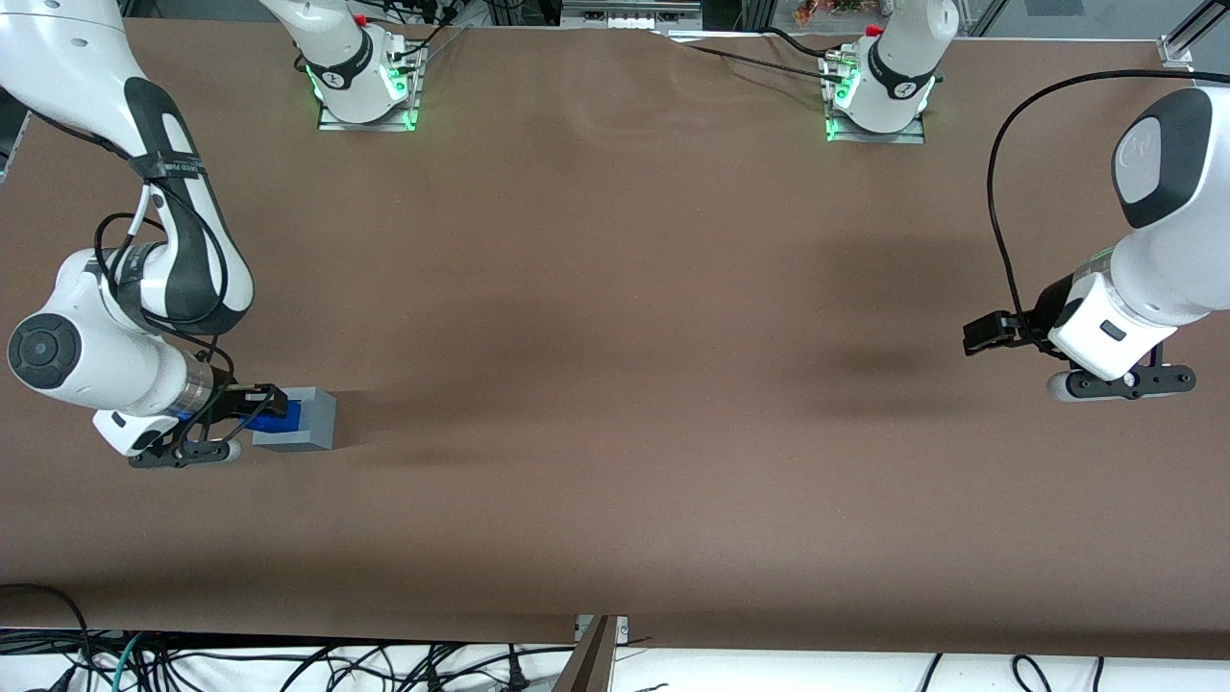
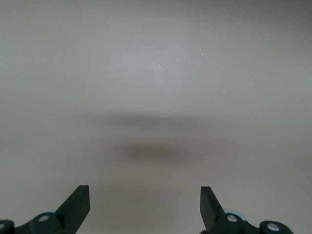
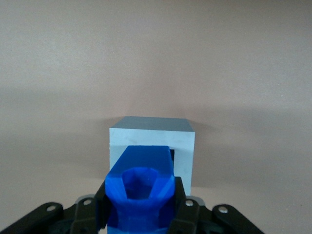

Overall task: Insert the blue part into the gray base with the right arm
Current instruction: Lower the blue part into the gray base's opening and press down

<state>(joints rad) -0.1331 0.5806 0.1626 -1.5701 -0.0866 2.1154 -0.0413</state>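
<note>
Over the base (image 3: 151,146), end effector (image 1: 258,407) sits clamped on the part (image 3: 140,192), black fingers (image 3: 181,208) pressing its two flanks, so the opening is only as wide as the part. Part is held low, tip reaching into or just at the square recess of the base; wrist view shows blue overlapping the dark opening, but how deep it sits cannot be told. Front view agrees: blue (image 1: 284,415) shows against the gray block (image 1: 306,421), touching or nearly so. Base rests on the brown worktop (image 1: 615,384), toward the working arm's end, nearer the front camera than the arm mounts.

Handling guess: part looks like rigid printed plastic, light, not fragile, faces smooth enough to slip or twist under a side load. Lumpy outline means orientation likely matters. Hold on the flat opposing sides, as now, seems right. Base looks light too and may slide if pushed sideways.
</note>
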